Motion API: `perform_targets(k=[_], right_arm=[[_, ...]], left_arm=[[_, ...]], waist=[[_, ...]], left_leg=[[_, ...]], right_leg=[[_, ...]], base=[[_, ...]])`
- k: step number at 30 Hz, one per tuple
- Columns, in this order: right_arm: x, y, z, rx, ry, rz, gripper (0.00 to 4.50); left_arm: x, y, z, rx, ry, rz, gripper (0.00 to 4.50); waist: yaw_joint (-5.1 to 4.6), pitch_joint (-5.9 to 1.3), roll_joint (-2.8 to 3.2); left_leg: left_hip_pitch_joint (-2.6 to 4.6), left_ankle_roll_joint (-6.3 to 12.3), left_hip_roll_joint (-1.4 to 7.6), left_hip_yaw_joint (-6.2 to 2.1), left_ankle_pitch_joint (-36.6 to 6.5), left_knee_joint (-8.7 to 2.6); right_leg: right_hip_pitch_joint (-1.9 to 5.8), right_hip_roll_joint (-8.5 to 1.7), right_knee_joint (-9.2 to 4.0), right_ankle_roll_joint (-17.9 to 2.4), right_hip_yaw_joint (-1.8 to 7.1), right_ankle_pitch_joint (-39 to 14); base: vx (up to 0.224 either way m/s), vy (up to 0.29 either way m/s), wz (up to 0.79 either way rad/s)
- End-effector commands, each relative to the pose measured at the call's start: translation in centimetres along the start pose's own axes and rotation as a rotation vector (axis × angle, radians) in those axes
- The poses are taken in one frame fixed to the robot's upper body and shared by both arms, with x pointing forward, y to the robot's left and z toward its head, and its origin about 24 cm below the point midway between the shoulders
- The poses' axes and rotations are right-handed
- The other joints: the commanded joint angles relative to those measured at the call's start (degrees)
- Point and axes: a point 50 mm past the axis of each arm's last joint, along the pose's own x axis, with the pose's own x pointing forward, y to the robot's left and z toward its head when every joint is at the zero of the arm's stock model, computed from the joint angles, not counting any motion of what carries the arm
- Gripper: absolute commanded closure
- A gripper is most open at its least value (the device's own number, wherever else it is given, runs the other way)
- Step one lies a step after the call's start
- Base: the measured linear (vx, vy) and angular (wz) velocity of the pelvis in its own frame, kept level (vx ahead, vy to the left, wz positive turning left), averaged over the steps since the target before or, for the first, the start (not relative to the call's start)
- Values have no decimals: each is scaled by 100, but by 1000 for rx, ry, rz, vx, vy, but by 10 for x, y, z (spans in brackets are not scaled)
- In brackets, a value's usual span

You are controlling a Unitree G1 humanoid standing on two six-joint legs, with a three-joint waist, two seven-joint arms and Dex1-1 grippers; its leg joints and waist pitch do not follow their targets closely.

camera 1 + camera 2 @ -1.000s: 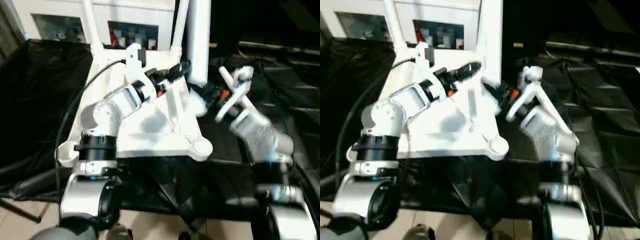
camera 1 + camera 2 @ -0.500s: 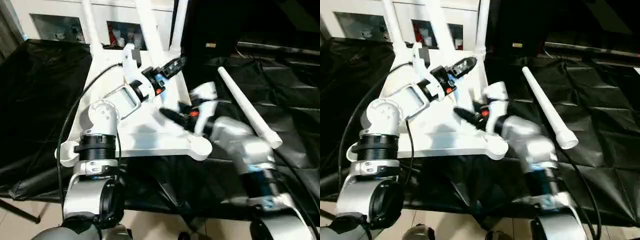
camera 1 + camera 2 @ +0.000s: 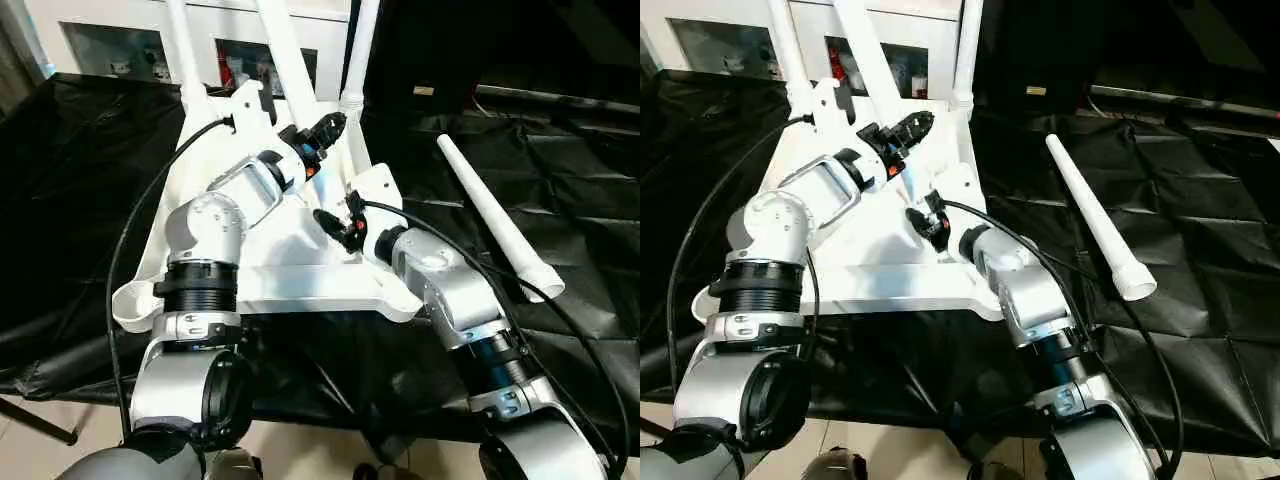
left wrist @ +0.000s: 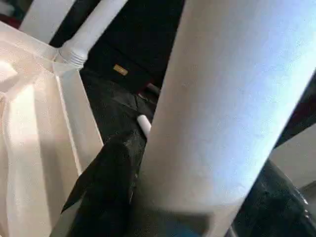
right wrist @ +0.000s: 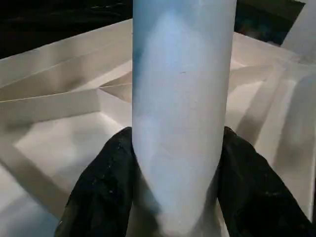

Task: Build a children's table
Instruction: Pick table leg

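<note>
Bright overhead light; white plastic glares; wrist views blurred.

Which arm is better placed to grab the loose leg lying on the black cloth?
Right, probably: the loose leg lies on the right tool's side, though that tool grips the tilted leg now.

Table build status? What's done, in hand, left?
Done: far-left leg and far-right leg stand in sockets of the upturned tabletop.
In hand: right gripper grips the tilted leg over the ribs, left gripper at it higher up; it's in no socket yet.
Left: seat it, then the loose leg on the cloth.
</note>
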Motion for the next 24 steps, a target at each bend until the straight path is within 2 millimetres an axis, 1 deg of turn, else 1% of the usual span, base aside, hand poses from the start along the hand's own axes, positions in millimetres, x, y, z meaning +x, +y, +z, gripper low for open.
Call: perform_targets(k=[1, 3, 5, 6, 7, 8, 9, 10, 11, 12, 13, 14, 15, 16, 18, 20, 21, 22, 23, 24], right_arm=[[0, -8, 11, -5, -35, -41, 260], [0, -9, 13, -6, -43, -45, 260], [0, -9, 15, -14, -60, -36, 260], [-1, -9, 21, -28, -99, -20, 225], [-4, -8, 26, 43, -143, 28, 190], [-7, -10, 29, 109, -167, 64, 190], [-7, -10, 29, 110, -168, 65, 188], [-10, -12, 31, 176, -185, 105, 181], [-12, -13, 32, 201, -188, 123, 170], [-13, -16, 32, 220, -186, 139, 157], [-25, -23, 29, 226, -137, 257, 147], [-30, -24, 28, 226, -115, 311, 139], [-36, -26, 28, 218, -108, 362, 139], [-41, -28, 29, 221, -109, 393, 133], [-51, -33, 32, 252, -112, 453, 133], [-59, -36, 33, 267, -109, 492, 133], [-62, -36, 33, 276, -101, 506, 133], [-65, -37, 33, 279, -86, 518, 133], [-66, -37, 32, 281, -70, 529, 133], [-68, -36, 30, 293, -44, 541, 133]], left_arm=[[6, -11, -2, 34, 13, -14, 225], [7, -10, -2, 40, 8, -5, 233], [7, -9, -1, 49, 4, 8, 239], [7, -7, 0, 68, 3, 19, 240], [7, -6, 3, 83, 0, 10, 244], [7, -7, 7, 99, -2, -8, 248], [7, -7, 7, 99, -3, -9, 250], [7, -8, 11, 123, -2, -43, 252], [6, -9, 13, 139, 1, -68, 257], [6, -10, 14, 159, 7, -99, 262], [1, -18, 18, 230, 62, -248, 264], [-1, -21, 19, 243, 87, -302, 265], [-3, -24, 20, 249, 107, -348, 265], [-5, -25, 22, 257, 117, -380, 265], [-8, -27, 26, 258, 142, -434, 265], [-11, -31, 31, 258, 157, -487, 265], [-13, -33, 33, 257, 162, -518, 265], [-14, -37, 35, 252, 165, -555, 265], [-16, -39, 36, 247, 170, -586, 265], [-17, -42, 36, 240, 170, -619, 265]], waist=[[-23, -491, -31], [-35, -492, -35], [-41, -490, -44], [-39, -493, -37], [-44, -490, 50], [-61, -493, 9], [-63, -497, -5], [-57, -493, -7], [-41, -504, -6], [-44, -508, -1], [-26, -507, -27], [-10, -507, -8], [-3, -503, -33], [21, -496, -12], [34, -500, -15], [49, -492, -25], [52, -491, -8], [42, -494, -14], [41, -488, -11], [44, -490, 0]], left_leg=[[87, -61, 31, 13, -1166, -395], [89, -51, 30, 20, -1140, -388], [75, -34, 21, 23, -1123, -384], [82, -35, 24, 20, -1123, -384], [92, -44, 22, 12, -1128, -385], [95, -13, 21, 25, -1185, -384], [104, 29, 16, 28, -1232, -378], [100, 71, 15, 23, -1231, -383], [108, 111, 23, 16, -1155, -382], [97, 106, 33, 14, -1100, -379], [111, 162, 20, 15, -1032, -377], [115, 184, 31, 16, -985, -374], [121, 184, 50, 21, -947, -372], [115, 174, 55, 24, -893, -368], [106, 172, 39, 34, -901, -356], [101, 121, 42, 37, -970, -351], [111, 100, 45, 35, -986, -355], [105, 58, 51, 31, -984, -355], [105, 31, 43, 34, -1021, -353], [105, 11, 44, 30, -1048, -354]], right_leg=[[399, -198, -400, -642, 194, -1302], [398, -200, -393, -670, 196, -1253], [409, -204, -394, -684, 197, -1275], [408, -207, -394, -683, 196, -1281], [401, -199, -385, -707, 199, -1237], [402, -188, -407, -700, 200, -1227], [403, -190, -401, -715, 200, -1230], [409, -184, -400, -747, 193, -1213], [418, -190, -386, -789, 192, -1141], [417, -198, -369, -825, 196, -1072], [443, -181, -368, -901, 181, -1061], [446, -188, -356, -921, 192, -998], [435, -190, -344, -947, 198, -939], [437, -202, -329, -1027, 203, -847], [448, -213, -327, -1105, 204, -835], [447, -236, -341, -1137, 197, -1039], [439, -237, -346, -1148, 197, -1100], [446, -232, -338, -1145, 197, -1121], [434, -226, -352, -1132, 194, -1203], [438, -233, -353, -1130, 192, -1246]], base=[[0, 0, 0], [0, 0, 0], [0, 0, 0], [0, 0, 0], [0, 0, 0], [0, 0, 0], [0, 0, 0], [0, 0, 0], [0, 0, 0], [0, 0, 0], [0, 0, 0], [0, 0, 0], [0, 0, 0], [0, 0, 0], [0, 0, 0], [0, 0, 0], [0, 0, 0], [0, 0, 0], [0, 0, 0], [0, 0, 0]])
